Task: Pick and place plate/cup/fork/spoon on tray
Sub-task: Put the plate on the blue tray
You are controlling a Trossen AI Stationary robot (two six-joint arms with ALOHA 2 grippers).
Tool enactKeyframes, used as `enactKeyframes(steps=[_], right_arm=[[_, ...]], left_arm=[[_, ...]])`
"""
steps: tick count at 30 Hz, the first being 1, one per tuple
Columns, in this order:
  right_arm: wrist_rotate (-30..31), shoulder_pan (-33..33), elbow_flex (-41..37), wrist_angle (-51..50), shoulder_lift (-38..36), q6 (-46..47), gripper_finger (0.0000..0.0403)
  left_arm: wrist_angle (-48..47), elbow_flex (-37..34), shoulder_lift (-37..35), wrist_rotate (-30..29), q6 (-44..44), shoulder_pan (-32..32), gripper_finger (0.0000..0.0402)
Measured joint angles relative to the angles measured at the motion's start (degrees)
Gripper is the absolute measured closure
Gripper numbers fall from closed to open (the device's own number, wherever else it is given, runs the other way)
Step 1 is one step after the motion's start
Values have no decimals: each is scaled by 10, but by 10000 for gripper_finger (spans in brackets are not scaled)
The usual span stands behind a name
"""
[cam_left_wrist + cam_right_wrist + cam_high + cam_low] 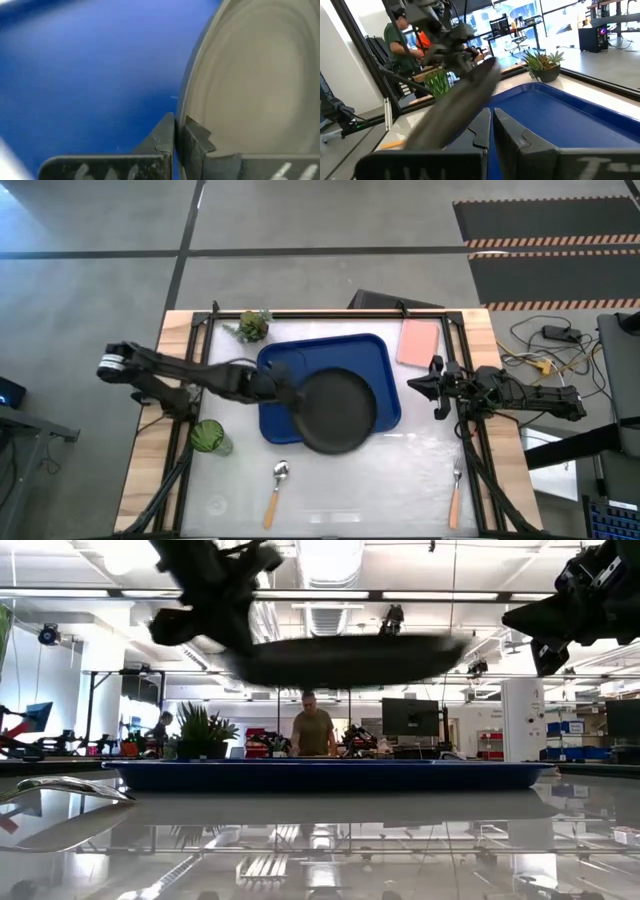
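Left gripper: my left gripper reached in from the left edge of the table and pinched the rim of the plate between its fingers.

Plate: it hung in the air above the tray, tilted a little in the low view, and touched neither tray nor table. From above it overlapped the tray's near right part and stuck out past the tray's near edge.

Right gripper: my right gripper hovered near the right edge of the table, just beside the tray's right side, with its fingers pressed together and nothing between them.

Tray: it lay flat in the far middle of the table, its blue floor bare where I could see it.

Cup: the cup stood on the table near the left edge, apart from the tray's near left corner.

Spoon: the spoon lay near the near edge, left of centre, bowl toward the tray.

Fork: the fork lay toward the near right corner.

Other things: a small plant stood at the far edge, left of centre, and a pink sheet lay near the far right corner.

Room: a person stood beyond the table.
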Motion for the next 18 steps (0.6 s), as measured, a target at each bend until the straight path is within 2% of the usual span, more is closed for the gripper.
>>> enactKeyframes(steps=[3, 7, 18], right_arm=[[0, 0, 0, 0, 0, 0, 394], [0, 0, 0, 0, 0, 0, 394], [-1, 0, 0, -1, 0, 0, 394]], left_arm=[[-83, 0, -10, -39, 0, 21, 401], [-152, -6, -5, -54, 0, 48, 401], [-131, -65, -3, -54, 10, 90, 401]])
